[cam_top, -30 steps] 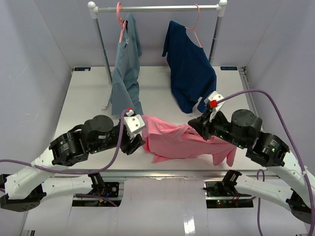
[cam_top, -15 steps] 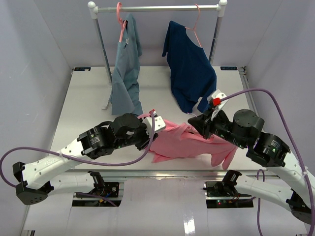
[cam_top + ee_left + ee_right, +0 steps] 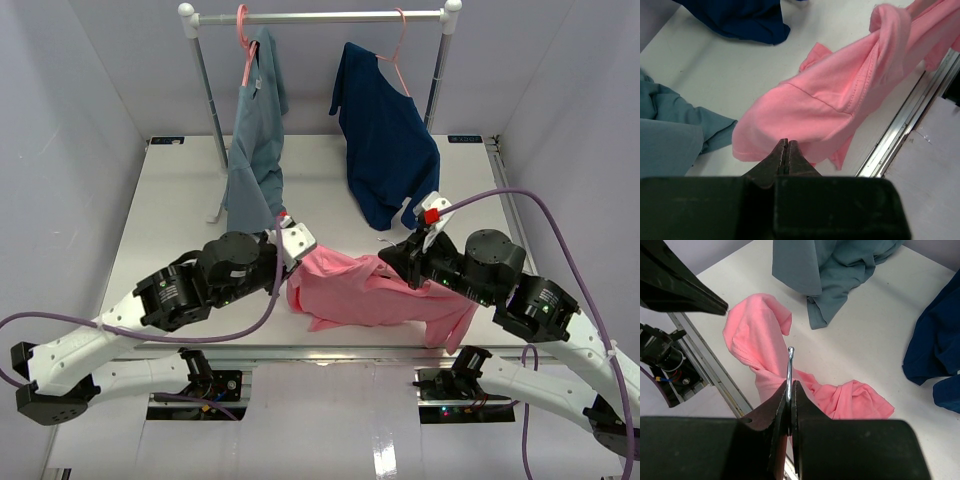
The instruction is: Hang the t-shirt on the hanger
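Observation:
The salmon-pink t-shirt (image 3: 370, 295) hangs bunched above the table near its front edge, from the hanger in my right gripper. My left gripper (image 3: 292, 268) is at its left end. In the left wrist view the gripper (image 3: 785, 142) is shut, with the t-shirt beyond its tips. My right gripper (image 3: 393, 262) is over the shirt's middle. The right wrist view shows this gripper (image 3: 790, 385) shut on the thin metal hook of the hanger (image 3: 790, 362), above the t-shirt (image 3: 760, 330). The rest of the hanger is hidden in the fabric.
At the back stands a clothes rail (image 3: 320, 16) with a grey-blue shirt (image 3: 255, 150) and a navy shirt (image 3: 390, 150) hanging down to the table (image 3: 170, 200). Their lower ends lie close behind the pink shirt. A metal strip (image 3: 330, 350) runs along the front edge.
My left gripper was open beside the shirt, reached in over its left end, and has now shut there and drawn back a little. The right gripper kept its hold and barely shifted.

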